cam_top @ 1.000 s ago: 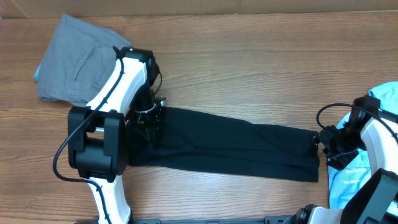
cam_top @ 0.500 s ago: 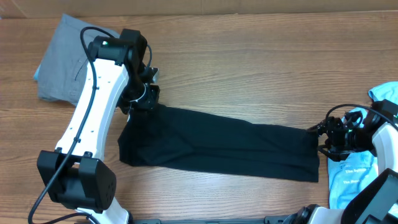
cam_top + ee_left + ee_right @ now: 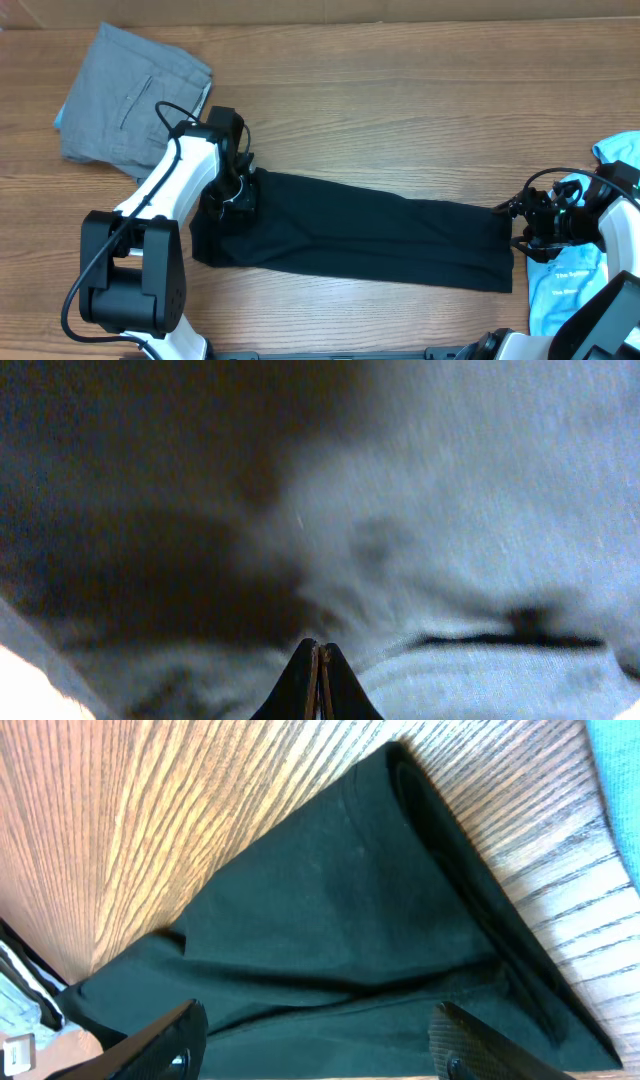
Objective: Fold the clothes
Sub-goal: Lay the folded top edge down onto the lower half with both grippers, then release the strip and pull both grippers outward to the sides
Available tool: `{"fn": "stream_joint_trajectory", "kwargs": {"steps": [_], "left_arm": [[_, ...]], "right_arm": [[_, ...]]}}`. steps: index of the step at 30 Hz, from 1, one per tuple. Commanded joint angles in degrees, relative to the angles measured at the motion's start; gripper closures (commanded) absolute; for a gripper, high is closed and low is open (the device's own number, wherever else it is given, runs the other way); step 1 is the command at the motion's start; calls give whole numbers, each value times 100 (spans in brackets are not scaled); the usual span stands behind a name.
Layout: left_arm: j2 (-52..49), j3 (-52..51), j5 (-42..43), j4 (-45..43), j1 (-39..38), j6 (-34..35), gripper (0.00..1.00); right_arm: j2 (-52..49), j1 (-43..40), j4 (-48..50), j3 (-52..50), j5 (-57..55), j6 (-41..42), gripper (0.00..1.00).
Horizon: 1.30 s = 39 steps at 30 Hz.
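Observation:
The black T-shirt [image 3: 370, 230] lies folded into a long strip across the table's middle. My left gripper [image 3: 236, 192] is shut and rests on the shirt's left end. In the left wrist view its jaws [image 3: 318, 660] are closed together with blurred black cloth [image 3: 450, 510] right beneath them; no cloth shows between them. My right gripper [image 3: 513, 226] is open at the shirt's right end. In the right wrist view its fingers [image 3: 325, 1045] stand wide apart over the folded cloth [image 3: 330, 910]. Folded grey trousers [image 3: 130, 95] lie at the far left. A light-blue printed tee [image 3: 570, 285] lies at the right edge.
Bare wooden table [image 3: 420, 110] lies behind the shirt and also shows in the right wrist view [image 3: 150, 810]. The left arm [image 3: 165, 200] crosses the table in front of the trousers. The right arm's cables [image 3: 545, 180] hang over the light-blue tee.
My left gripper went from the shirt's left end up to its far left corner, then came back down onto the left end. My right gripper shifted slightly toward the table's far side, then held still.

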State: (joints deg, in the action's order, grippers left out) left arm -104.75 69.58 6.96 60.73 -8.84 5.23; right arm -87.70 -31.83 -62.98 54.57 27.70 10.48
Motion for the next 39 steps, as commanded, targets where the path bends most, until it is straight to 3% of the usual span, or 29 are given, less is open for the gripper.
{"fn": "stream_joint_trajectory", "kwargs": {"steps": [1, 6, 13, 18, 23, 27, 31, 39], "left_arm": [[7, -227, -345, -363, 39, 37, 96], [2, -546, -811, -986, 205, 173, 96], [2, -719, -1353, -1062, 986, 391, 96], [2, -717, -887, -1071, 1878, 256, 96], [4, -717, -127, -1075, 2055, -216, 96], [4, -717, 656, -1064, 2037, -579, 83], [4, -717, 1366, -1064, 2022, -1058, 72], [2, -881, 1392, -1174, 1759, -1150, 48]], "right_arm": [[111, -11, 39, -20, -72, 20, 25], [111, -11, 114, -20, -693, 358, 22], [94, 0, 120, -98, -876, 455, 18], [90, 166, 367, -608, -841, 455, 16], [92, 192, 627, -734, -883, 479, 16], [92, 24, 623, -723, -1298, 734, 16], [94, -146, 745, -719, -584, 306, 17], [103, -173, 645, -428, -103, 98, 16]]}}
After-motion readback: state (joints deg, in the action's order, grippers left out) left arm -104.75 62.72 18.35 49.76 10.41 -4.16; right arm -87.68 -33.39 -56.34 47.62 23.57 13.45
